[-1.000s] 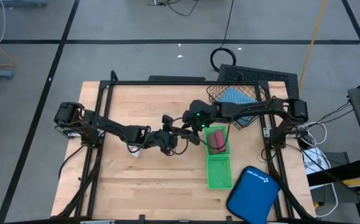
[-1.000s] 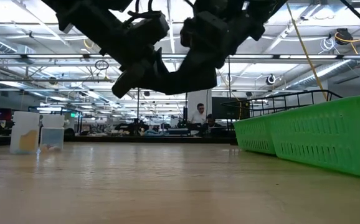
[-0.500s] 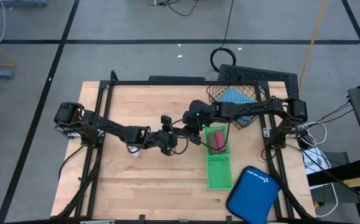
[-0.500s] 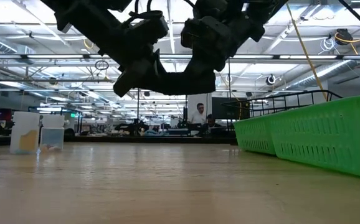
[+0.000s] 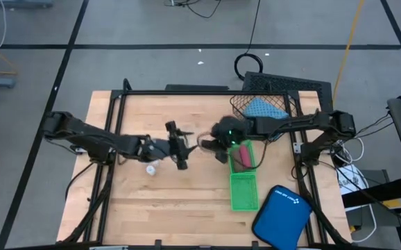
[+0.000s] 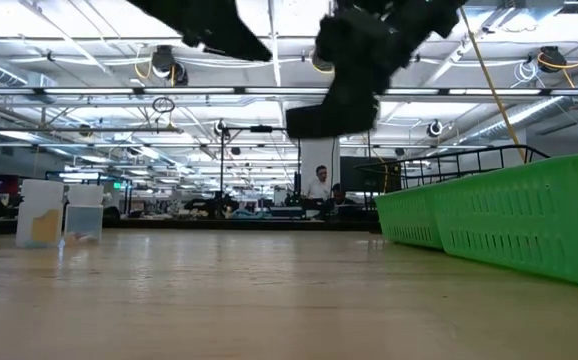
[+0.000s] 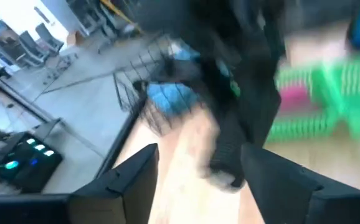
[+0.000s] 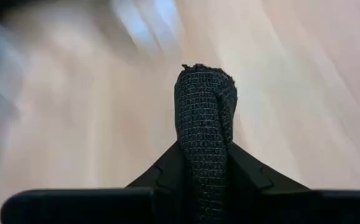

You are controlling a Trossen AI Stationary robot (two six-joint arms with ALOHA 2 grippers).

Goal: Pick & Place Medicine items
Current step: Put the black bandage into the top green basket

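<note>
Beneath my hands lies a pale wooden tabletop (image 5: 159,194), set on a grey floor (image 5: 152,28) crossed by dark lines. Beyond my hands, past the tabletop's far edge, opens a wide hall: ceiling beams (image 6: 89,95), strip lights (image 6: 529,108), distant desks, a seated person (image 6: 318,186).

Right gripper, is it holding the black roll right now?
Yes, the right wrist view shows the black roll standing pinched between the right gripper and its two dark fingers.
</note>
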